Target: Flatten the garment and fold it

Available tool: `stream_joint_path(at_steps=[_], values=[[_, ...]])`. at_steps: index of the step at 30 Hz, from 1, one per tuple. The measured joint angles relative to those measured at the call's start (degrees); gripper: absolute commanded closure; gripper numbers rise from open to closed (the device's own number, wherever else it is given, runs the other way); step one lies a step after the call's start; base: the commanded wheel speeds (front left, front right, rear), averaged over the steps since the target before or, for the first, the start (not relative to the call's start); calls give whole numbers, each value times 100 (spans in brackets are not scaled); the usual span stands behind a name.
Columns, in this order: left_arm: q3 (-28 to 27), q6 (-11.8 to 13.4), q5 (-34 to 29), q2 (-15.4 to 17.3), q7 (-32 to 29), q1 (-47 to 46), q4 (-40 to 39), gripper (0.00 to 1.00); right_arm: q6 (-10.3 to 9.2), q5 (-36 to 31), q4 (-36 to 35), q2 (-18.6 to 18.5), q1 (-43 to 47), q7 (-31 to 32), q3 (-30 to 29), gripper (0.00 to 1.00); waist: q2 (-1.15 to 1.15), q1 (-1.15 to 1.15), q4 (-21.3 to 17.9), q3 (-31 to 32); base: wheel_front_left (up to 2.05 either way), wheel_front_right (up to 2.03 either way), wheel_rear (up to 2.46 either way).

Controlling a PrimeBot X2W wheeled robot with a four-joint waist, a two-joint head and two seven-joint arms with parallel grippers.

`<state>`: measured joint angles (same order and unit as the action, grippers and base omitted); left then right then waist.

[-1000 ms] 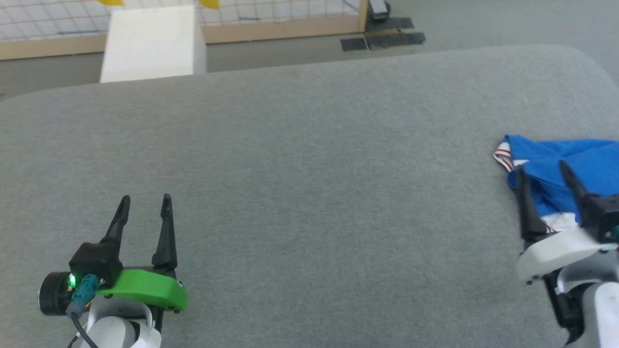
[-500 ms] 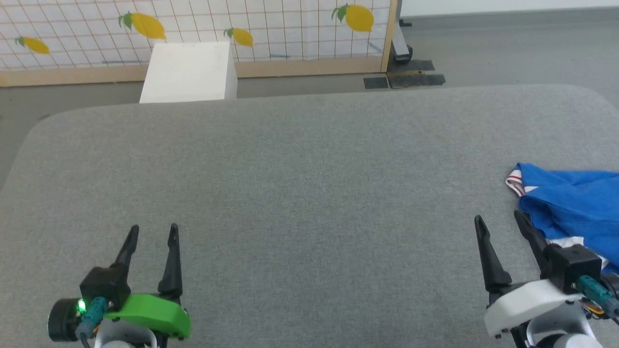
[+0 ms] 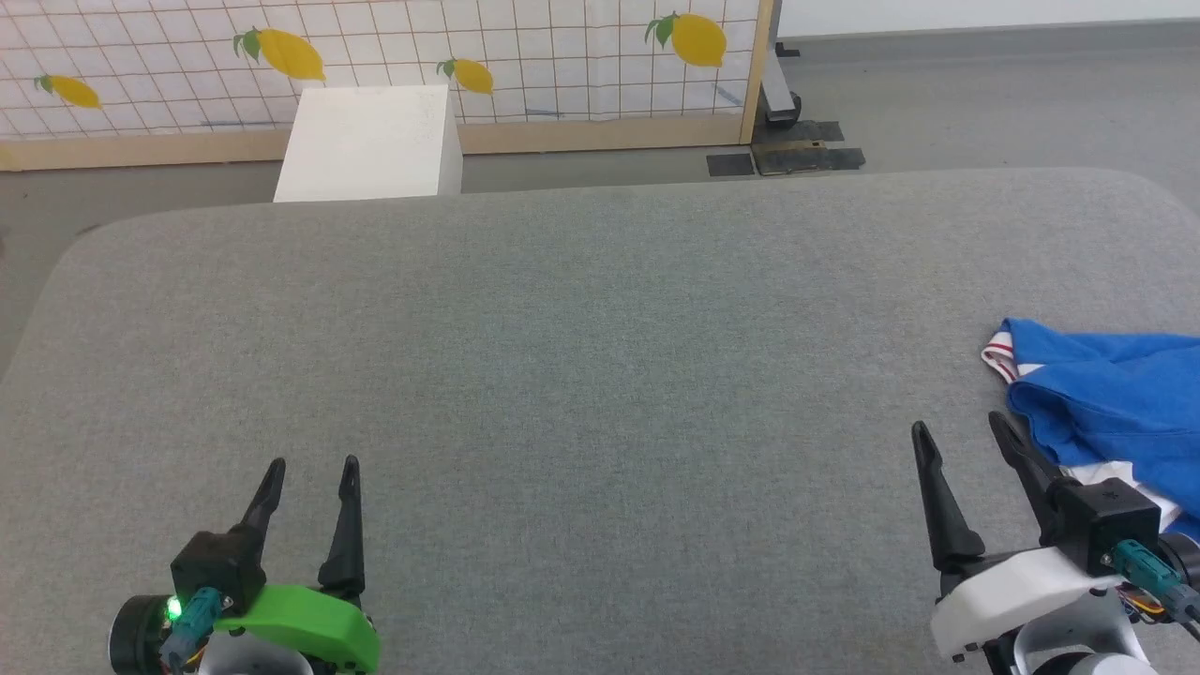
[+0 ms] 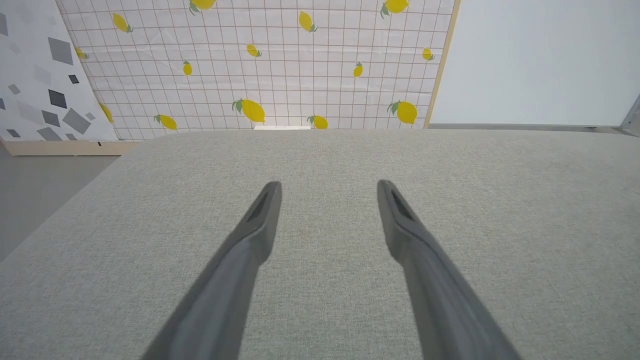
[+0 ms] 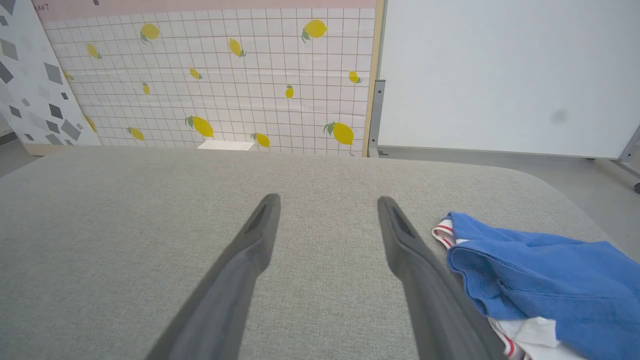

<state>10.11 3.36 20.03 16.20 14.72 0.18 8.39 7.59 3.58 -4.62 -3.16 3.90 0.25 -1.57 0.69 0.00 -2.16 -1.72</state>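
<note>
The garment [image 3: 1116, 403], bright blue with a white and red-striped edge, lies crumpled at the right edge of the grey padded table [image 3: 581, 356]. In the right wrist view the garment [image 5: 545, 280] sits just right of the right finger. My right gripper [image 3: 958, 433] stands open at the lower right, just left of the garment, with nothing between its fingers. At the lower left my left gripper [image 3: 312, 466] is open over bare table, far from the garment. The left wrist view has the left gripper [image 4: 328, 185] open above grey cloth.
A white box [image 3: 367, 142] stands on the floor past the table's far edge. Behind it is a lemon-print grid panel [image 3: 375, 56] in a wooden frame. Dark floor plates [image 3: 787, 159] lie at the panel's right end. A white wall panel [image 5: 505, 75] rises at the right.
The head camera has tilted up, so the whole picture shifted down. My right gripper has drawn back off the garment to its left side. The left gripper sits slightly lower.
</note>
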Motion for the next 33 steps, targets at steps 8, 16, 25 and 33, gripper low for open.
stream_joint_path(at_steps=[8,16,25,33], values=[[-15,-26,-3,-30,0,-1,3,0,0,0,-13,5,-1,0,56,0,0,0,34,-9,0,0,0],[-57,-36,-5,-45,0,-1,4,0,0,0,-3,7,-2,26,85,0,0,0,21,-2,0,0,0],[-74,-69,-15,-64,-1,-1,9,100,0,0,12,5,-2,75,84,100,0,0,14,39,0,0,0],[-111,-77,-88,-116,-81,-1,-15,100,0,-1,21,4,-2,75,85,100,0,0,26,48,0,0,0]])
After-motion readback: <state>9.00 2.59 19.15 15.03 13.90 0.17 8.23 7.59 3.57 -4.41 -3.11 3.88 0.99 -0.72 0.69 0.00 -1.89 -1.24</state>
